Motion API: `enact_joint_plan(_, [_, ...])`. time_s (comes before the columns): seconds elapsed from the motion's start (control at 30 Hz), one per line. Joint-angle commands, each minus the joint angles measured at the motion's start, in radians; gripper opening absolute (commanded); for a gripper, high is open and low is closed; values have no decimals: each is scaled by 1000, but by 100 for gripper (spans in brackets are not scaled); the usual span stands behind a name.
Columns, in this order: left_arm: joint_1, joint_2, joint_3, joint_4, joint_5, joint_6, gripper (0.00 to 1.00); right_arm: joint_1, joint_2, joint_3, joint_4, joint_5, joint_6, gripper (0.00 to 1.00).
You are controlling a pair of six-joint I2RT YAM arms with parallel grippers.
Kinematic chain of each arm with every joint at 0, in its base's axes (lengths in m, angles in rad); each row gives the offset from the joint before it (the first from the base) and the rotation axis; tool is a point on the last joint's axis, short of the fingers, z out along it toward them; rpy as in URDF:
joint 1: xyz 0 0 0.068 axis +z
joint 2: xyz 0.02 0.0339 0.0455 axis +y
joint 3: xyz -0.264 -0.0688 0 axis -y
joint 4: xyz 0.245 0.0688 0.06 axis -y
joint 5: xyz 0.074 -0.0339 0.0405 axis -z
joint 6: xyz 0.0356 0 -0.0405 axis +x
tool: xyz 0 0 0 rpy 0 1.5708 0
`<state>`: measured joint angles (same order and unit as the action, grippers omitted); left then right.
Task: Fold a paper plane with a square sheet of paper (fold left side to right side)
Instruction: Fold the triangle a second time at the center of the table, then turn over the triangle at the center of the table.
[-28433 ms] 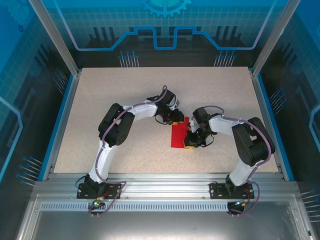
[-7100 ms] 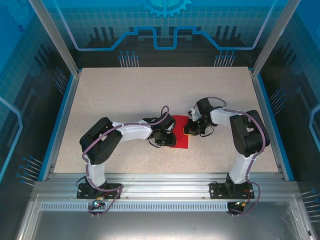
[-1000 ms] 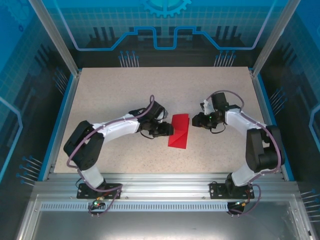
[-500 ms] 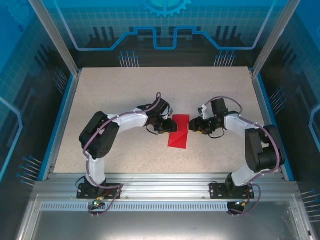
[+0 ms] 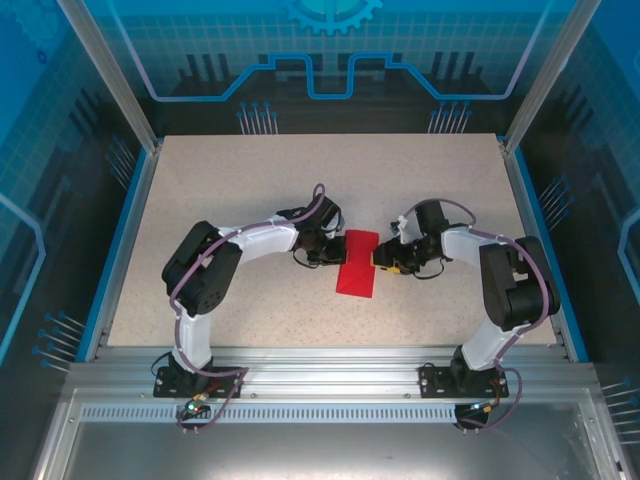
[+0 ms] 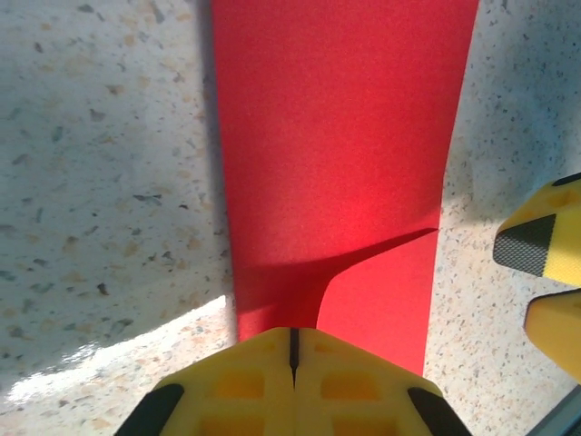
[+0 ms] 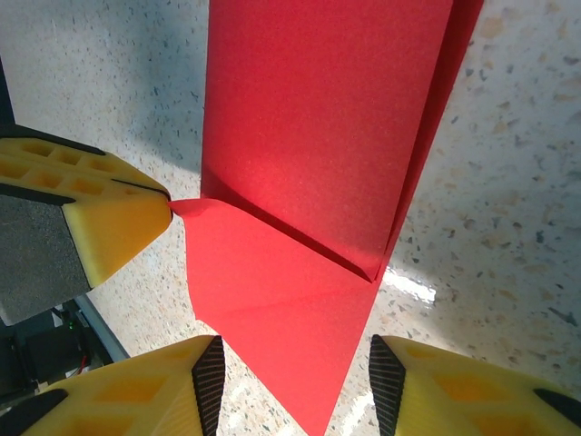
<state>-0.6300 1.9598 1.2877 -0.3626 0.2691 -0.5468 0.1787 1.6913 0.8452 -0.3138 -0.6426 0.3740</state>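
Observation:
The square sheet of paper [image 5: 358, 268] lies folded into a narrow red strip with a slanted flap, mid-table between both arms. My left gripper [image 5: 336, 256] is at its left edge; in the left wrist view its yellow fingertips [image 6: 272, 350] are pressed together at the paper [image 6: 336, 136], where a layer curls up. From the right wrist view, the paper's corner [image 7: 182, 207] runs into the left gripper's tip [image 7: 118, 213]. My right gripper [image 7: 297, 377] is open, its pads on either side of the paper's pointed end [image 7: 300, 300], at the strip's right edge [image 5: 383, 260].
The speckled beige table [image 5: 250, 180] has a blue rim along its sides. An aluminium rail [image 5: 330, 360] carrying both arm bases runs along the near edge. The right gripper's yellow fingers [image 6: 545, 263] stand just right of the paper in the left wrist view.
My left gripper has moved slightly left at the paper's left edge and closed from half open. The right gripper has moved along the paper's right edge and opened from nearly shut.

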Motion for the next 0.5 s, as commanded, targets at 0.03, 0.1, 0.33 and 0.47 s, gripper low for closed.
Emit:
enact_joint_plan(0.03, [11, -56, -13, -30, -41, 16, 2, 10, 13, 27, -5, 5, 2, 49])
enact_joint_plan(0.1, [11, -59, -16, -25, -35, 22, 6, 10, 14, 25, -3, 5, 4, 50])
enact_joint_plan(0.33, [11, -36, -12, 6, 6, 31, 25, 10, 5, 26, -8, 6, 3, 50])
enact_joint_plan(0.47, [11, -1, 6, 23, 45, 26, 27, 10, 2, 26, -12, 6, 2, 50])
